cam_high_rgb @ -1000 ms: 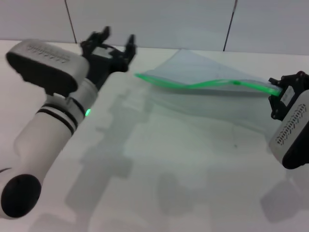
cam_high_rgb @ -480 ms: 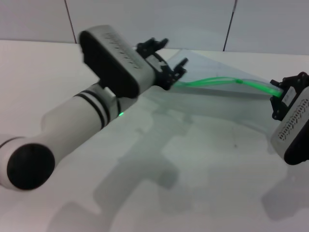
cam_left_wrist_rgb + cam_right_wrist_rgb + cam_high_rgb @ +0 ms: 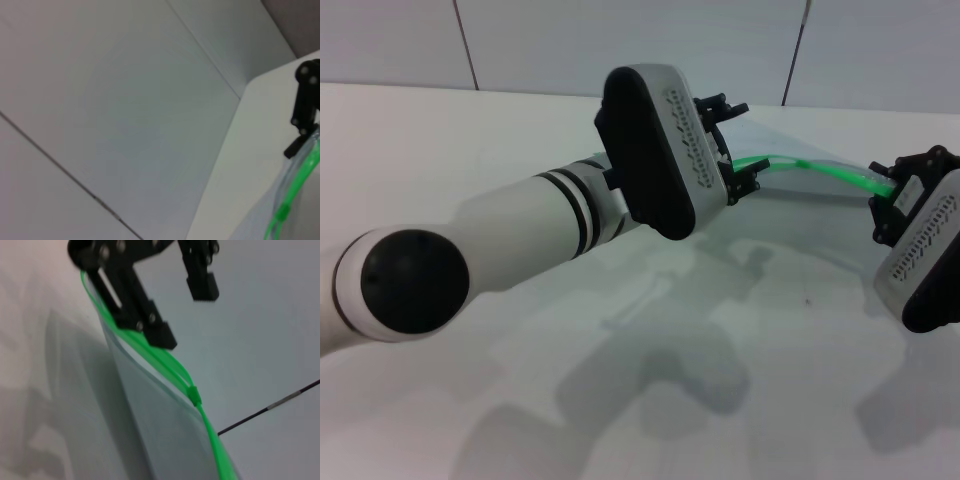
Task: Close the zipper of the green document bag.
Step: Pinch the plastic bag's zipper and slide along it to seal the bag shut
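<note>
The green document bag [image 3: 802, 196] lies at the far right of the white table, its translucent sheet [image 3: 165, 440] hanging under the bright green zipper [image 3: 812, 168]. The zipper's right end is raised and runs into my right gripper [image 3: 886, 200], which is shut on it. My left gripper [image 3: 742, 150] is open at the zipper's left part. In the right wrist view one of its black fingers [image 3: 145, 315] rests against the green strip and the other stands apart. The small slider tab [image 3: 194, 395] sits on the strip between the two grippers, and the strip is parted on the left gripper's side of it.
The white table [image 3: 520, 140] ends at a pale panelled wall [image 3: 620, 40] just behind the bag. My bulky left forearm [image 3: 520, 240] crosses the middle of the table and hides the bag's left part.
My left arm has swung right from beyond the bag's left end, and its open gripper now sits at the zipper. The right gripper has barely moved.
</note>
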You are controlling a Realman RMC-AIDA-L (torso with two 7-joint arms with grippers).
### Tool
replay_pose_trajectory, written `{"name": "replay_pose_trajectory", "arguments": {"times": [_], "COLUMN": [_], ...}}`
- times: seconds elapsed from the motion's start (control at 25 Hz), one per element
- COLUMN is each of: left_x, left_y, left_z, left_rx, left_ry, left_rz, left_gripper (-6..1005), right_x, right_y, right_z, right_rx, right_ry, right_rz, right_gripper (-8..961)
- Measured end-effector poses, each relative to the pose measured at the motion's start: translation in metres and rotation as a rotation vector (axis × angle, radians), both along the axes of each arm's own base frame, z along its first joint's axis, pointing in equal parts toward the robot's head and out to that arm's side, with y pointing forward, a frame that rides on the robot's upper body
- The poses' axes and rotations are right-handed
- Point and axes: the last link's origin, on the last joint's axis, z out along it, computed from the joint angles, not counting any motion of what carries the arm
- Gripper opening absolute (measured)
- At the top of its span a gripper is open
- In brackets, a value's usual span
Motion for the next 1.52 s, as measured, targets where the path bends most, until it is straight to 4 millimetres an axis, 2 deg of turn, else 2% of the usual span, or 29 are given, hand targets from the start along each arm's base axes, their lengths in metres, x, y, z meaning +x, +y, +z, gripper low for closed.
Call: {"name": "replay_pose_trajectory", "arguments": {"times": [0.36, 0.84, 1.52], "left_x": [0.003, 0.015, 0.008], "left_y": [0.010, 0.009, 0.010], "left_z": [-0.011, -0.020, -0.030], "left_rx": [-0.009, 0.002, 0.047], "left_ry": [0.088, 0.129, 0.180], "left_rz": [-0.044, -0.115, -0.140], "left_gripper": [625, 616, 614], "right_x": [-0.001, -0.003, -0.005], "right_y": [0.001, 0.003, 0.006], "right_z": [-0.001, -0.002, -0.006], "right_rx": [-0.006, -0.009, -0.018], "right_ry": [0.002, 0.005, 0.022], "right_rz": [0.003, 0.006, 0.001], "right_gripper": [52, 53, 53]}}
